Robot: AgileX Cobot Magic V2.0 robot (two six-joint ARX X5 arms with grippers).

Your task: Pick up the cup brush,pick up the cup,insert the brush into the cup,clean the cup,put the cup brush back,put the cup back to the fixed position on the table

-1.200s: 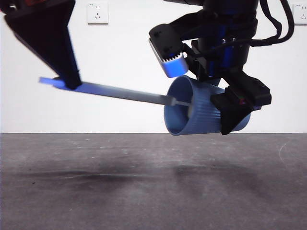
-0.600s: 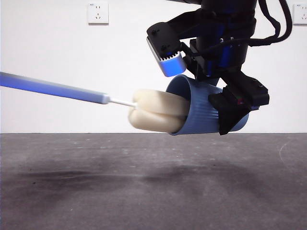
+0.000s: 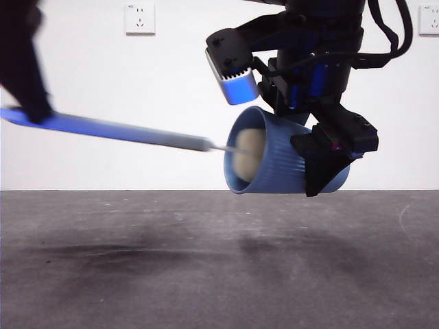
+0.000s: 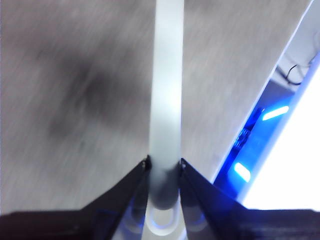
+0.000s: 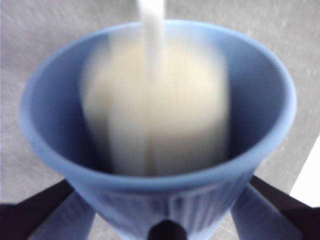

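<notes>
Front view: the right gripper (image 3: 329,161) hangs from the upper right, its black jaws clamped on the base end of the blue cup (image 3: 274,161), which lies on its side in the air well above the table (image 3: 219,274), mouth facing left. The cream sponge head of the cup brush (image 3: 137,131) sits inside the cup's mouth, its thin white neck crossing the rim, and the long grey handle runs up and to the left to the left gripper (image 3: 31,103), a dark blurred shape at the left edge that pinches the handle's end. A white wall socket (image 3: 140,18) is on the far wall. Left wrist view: the two black jaws are closed on either side of the pale grey handle (image 4: 167,100), which runs straight away over the blurred table (image 4: 75,75). Right wrist view: the ribbed blue cup (image 5: 160,190) is squeezed between the two dark jaws, and the cream sponge (image 5: 160,110), blurred, fills much of its inside.
</notes>
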